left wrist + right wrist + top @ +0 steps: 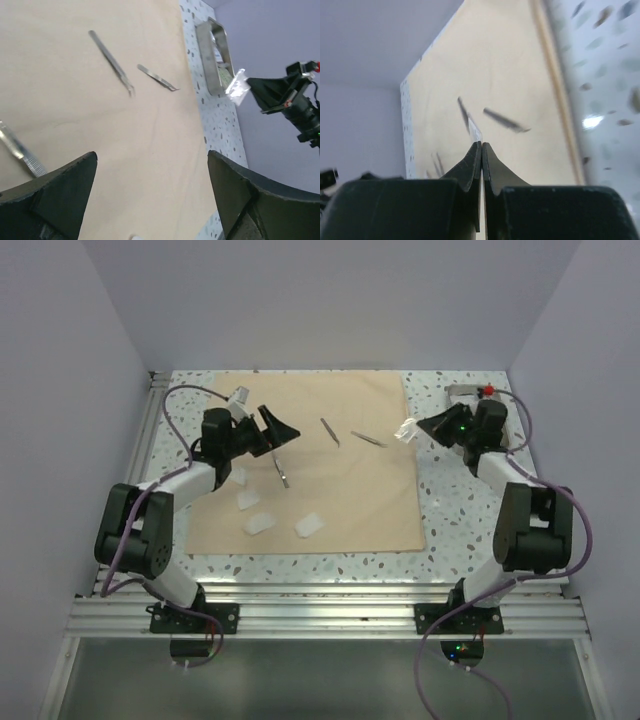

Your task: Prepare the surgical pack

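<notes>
Item 1. Right gripper (pixel 481 147): jaws pressed together on the edge of a clear sachet (pixel 237 86), pinched by one corner so the rest hangs free. It is lifted off the table (pixel 460 520), just beyond the right edge of the cloth. I judge it is being carried between tray and cloth.

Item 2. Left gripper (pixel 151 160): jaws wide apart, nothing between them. It hovers over the far-left part of the cloth, angled down towards the instruments, its jaws still opening.

Item 3. Tan cloth (pixel 340 500): spread flat and square in the middle of the table, unfolded. It serves as the wrapping base, so the loose pieces lie on it.

Item 4. Instruments, three, all on the cloth:
- long tweezers (pixel 112 61), far centre;
- shorter tweezers (pixel 158 78), just to their right, apart from them;
- a third steel piece (pixel 282 470), just near of the left gripper.

Item 5. White sachets (pixel 259 524): four, scattered on the near-left of the cloth, none touching an instrument.

Item 6. Steel tray (pixel 206 55): at the far right, off the cloth, behind the right arm. I cannot tell what it holds.

Status: pack not yet assembled; contents loose, tray off the cloth, folding not begun.
</notes>
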`<state>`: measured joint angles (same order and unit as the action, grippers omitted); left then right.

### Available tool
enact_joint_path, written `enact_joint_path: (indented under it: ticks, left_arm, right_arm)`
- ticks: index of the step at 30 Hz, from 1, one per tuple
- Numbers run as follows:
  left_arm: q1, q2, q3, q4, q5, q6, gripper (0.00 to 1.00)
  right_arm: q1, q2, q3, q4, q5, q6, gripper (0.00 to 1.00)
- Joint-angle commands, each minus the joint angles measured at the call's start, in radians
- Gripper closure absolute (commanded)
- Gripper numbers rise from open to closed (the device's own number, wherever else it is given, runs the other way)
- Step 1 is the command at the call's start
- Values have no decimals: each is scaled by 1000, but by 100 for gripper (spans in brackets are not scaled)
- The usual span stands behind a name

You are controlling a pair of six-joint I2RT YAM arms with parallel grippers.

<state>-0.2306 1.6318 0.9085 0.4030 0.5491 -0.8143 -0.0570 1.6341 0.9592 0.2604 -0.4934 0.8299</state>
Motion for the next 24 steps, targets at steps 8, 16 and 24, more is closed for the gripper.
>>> enact_joint_path:
  ticks: [8,16,24]
  left_arm:
    - [39,-300,-239,-142,-423,29,0]
    - [40,-464,-338,-191,-632,99,0]
    - [40,-509,-332,-280,-799,170,0]
  right_arm:
    - [-280,82,130,2,268,198,100]
    - [-280,161,242,-16,490,235,100]
    - [-279,227,280,-9,532,193,52]
